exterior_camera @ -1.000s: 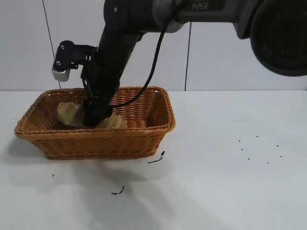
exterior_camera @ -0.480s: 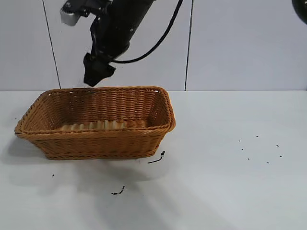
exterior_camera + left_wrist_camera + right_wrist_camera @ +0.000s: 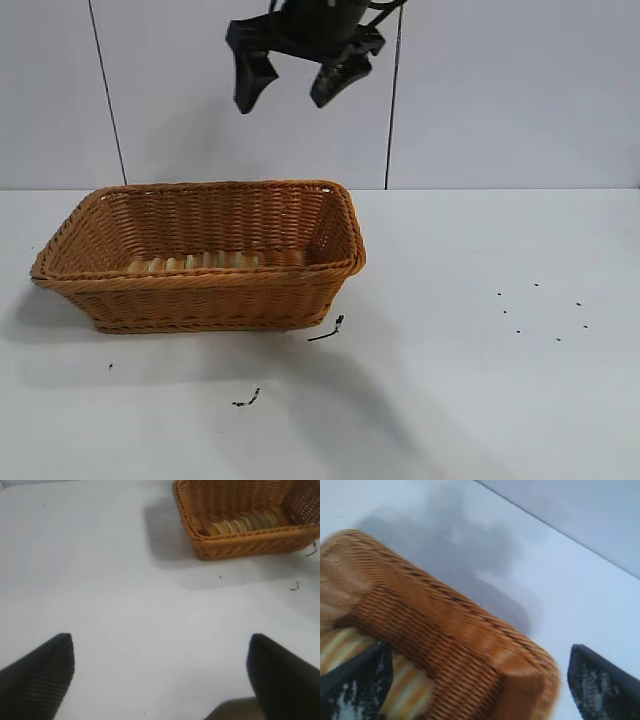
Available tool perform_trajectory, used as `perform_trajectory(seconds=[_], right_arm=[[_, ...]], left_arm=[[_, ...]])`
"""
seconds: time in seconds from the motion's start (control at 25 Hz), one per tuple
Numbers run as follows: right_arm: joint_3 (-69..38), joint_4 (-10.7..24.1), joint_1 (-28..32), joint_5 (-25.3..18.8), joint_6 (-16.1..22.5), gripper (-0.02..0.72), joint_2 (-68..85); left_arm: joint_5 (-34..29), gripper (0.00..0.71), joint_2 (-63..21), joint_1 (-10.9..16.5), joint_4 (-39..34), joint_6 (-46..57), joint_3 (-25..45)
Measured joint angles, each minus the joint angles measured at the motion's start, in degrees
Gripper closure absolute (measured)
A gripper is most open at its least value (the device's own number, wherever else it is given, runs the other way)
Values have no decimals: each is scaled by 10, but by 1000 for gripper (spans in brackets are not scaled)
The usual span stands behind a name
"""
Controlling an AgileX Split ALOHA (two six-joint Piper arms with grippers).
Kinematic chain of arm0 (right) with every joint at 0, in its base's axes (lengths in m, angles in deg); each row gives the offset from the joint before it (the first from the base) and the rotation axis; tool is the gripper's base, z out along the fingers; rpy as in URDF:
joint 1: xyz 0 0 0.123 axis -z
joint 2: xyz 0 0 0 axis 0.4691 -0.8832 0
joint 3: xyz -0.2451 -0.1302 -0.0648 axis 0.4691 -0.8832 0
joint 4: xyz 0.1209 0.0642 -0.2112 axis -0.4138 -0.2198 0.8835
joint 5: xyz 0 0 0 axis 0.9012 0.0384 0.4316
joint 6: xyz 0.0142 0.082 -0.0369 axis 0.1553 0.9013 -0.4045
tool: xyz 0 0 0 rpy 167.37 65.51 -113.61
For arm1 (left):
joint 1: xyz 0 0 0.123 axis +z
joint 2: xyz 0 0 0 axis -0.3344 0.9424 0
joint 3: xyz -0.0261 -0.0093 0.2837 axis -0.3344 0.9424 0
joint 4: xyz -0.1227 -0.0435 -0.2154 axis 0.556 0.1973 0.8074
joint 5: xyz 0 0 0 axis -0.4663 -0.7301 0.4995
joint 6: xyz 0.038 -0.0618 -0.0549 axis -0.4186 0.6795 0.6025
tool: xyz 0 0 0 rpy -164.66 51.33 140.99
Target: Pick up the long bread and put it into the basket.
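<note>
One long bread (image 3: 195, 263) lying lengthwise inside basket (image 3: 200, 300), below right gripper (image 3: 297, 82), spread wide, empty; left gripper (image 3: 160, 672) wide, farther off.

Bright, even light. Soft grey shadows lie on the table (image 3: 450, 400) beside the basket (image 3: 200, 300). The right wrist view is blurry.

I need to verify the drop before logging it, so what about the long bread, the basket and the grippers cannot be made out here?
- Long bread: exterior view shows only its ridged top; the basket front wall hides the rest.
- Right wrist view: basket and bread are motion-blurred.
- Right gripper, open above the basket: its arm is cut off by the top edge.
- Left gripper: open over the table, absent from the exterior view.
</note>
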Motion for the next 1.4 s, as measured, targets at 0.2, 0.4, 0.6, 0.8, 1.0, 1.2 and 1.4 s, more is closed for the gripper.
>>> perform_trajectory(seconds=[0.2,0.4,0.6,0.8,1.0,1.2,1.4], right_arm=[[0,14,70,-34,2,51,0],[0,19,116,-71,2,51,0],[0,25,133,-74,3,51,4],[0,29,135,-75,8,51,35],[-35,29,135,-75,17,51,108],[-180,29,135,-74,17,51,248],[-387,30,135,-75,17,51,428]], left_arm=[[0,14,0,0,0,0,0],[0,14,0,0,0,0,0],[0,14,0,0,0,0,0],[0,14,0,0,0,0,0],[0,14,0,0,0,0,0],[0,14,0,0,0,0,0],[0,14,0,0,0,0,0]])
